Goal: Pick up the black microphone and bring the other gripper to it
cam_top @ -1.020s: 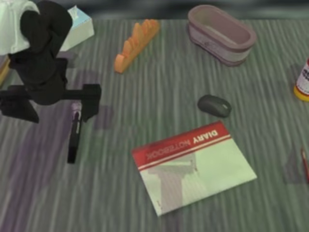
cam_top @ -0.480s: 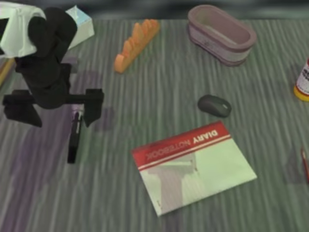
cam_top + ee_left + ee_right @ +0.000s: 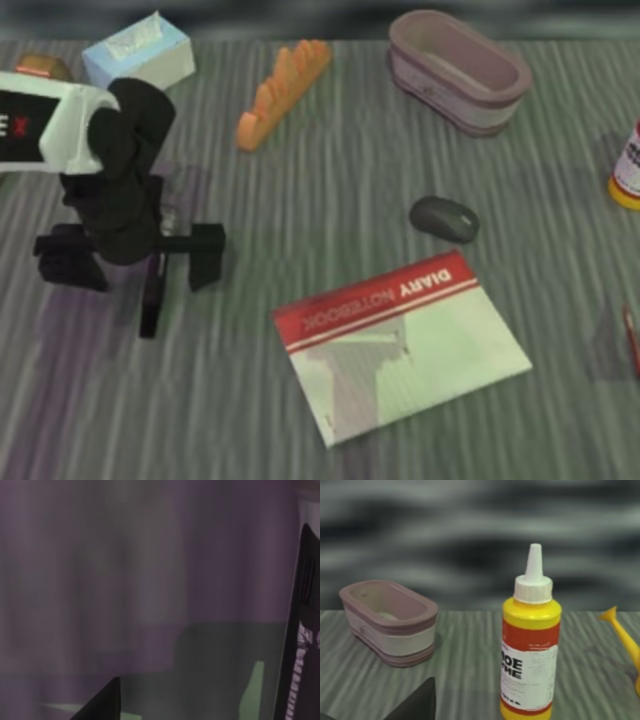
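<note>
At the left of the top view, the left hand [image 3: 135, 262] hangs low over the tabletop [image 3: 300, 200], its white arm segment reaching in from the frame's left edge. Its two black fingers are spread wide and hold nothing, one on each side of the black microphone [image 3: 151, 300]. That microphone lies flat, a slim black stick running down the frame, its upper end hidden under the hand. Right of it, near the frame's middle, lies a notebook [image 3: 400, 345] with "DIARY NOTEBOOK" on its red band. A dark grey computer mouse [image 3: 444, 218] sits above it.

Left wrist view: one black finger [image 3: 102, 702] shows over purple-shadowed tabletop, and the microphone's black handle runs along the frame's right edge.

Right wrist view: a yellow bottle [image 3: 530, 650] stands centre-right, its label partly legible, "HE". A mauve oval tub [image 3: 390, 622] sits at left. Whether the right hand is spread or closed cannot be told.
</note>
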Tool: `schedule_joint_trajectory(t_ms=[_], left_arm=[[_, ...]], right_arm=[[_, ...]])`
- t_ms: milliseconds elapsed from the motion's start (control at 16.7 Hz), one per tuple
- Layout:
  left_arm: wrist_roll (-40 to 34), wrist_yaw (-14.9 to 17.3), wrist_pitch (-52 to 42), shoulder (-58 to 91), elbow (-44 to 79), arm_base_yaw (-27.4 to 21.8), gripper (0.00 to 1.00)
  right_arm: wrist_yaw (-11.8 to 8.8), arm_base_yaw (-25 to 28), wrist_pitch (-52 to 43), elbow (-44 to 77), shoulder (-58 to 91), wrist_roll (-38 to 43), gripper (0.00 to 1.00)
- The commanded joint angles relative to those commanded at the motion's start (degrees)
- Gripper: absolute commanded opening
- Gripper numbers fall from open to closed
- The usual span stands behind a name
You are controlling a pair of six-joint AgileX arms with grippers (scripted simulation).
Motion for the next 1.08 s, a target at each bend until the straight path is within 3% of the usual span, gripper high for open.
schedule_joint_trajectory(t_ms=[240,1020,1080], left_arm=[[0.01,0.00,0.45,0.32,-0.23,0.00,1.00],[0.01,0.00,0.45,0.32,-0.23,0.00,0.02],[0.01,0.00,0.45,0.32,-0.23,0.00,0.00]], right_arm=[[0.00,0.00,0.00,0.00,0.00,0.00,1.00],[0.00,0.00,0.00,0.00,0.00,0.00,1.00],[0.00,0.00,0.00,0.00,0.00,0.00,1.00]])
